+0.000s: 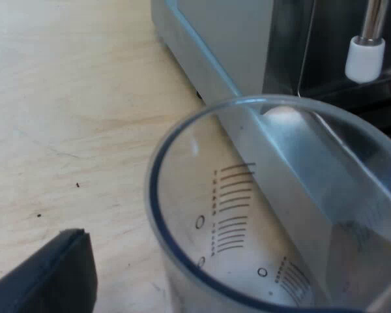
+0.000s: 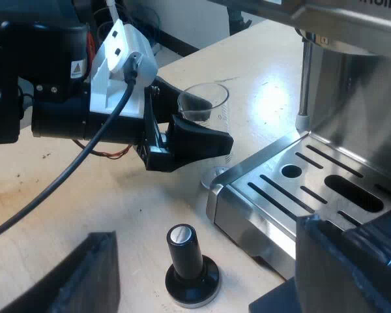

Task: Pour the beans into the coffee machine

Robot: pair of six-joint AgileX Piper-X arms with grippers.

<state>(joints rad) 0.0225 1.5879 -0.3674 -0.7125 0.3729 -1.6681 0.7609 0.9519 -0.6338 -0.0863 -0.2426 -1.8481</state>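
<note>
Tabletop (image 1: pixel 65 117) of pale wood lies under everything. Closest in the left wrist view is one black finger (image 1: pixel 55 277) of the left tool (image 2: pixel 207 122), and a strip of bare wood separates it from the wall of the measuring glass (image 1: pixel 274 215). The tool's other finger is hard to make out, so the tool seems to stand open around the glass rather than clamped on it. The glass is clear, with brown graduation marks showing through its wall, and its mouth faces the camera. Just behind it runs the lower edge of the espresso machine (image 1: pixel 228 39), and farther off hangs the steam wand (image 1: pixel 368 39) with its white tip.

In the right wrist view the right tool (image 2: pixel 206 231) has its two fingers spread wide and holds nothing. Just beyond them the tamper (image 2: pixel 190 267), with a black knob, stands upright on the tabletop near the corner of the machine's drip tray (image 2: pixel 300 189). Farther off, the left tool is at the glass, which is just beside that same corner, with one finger across its near side.
</note>
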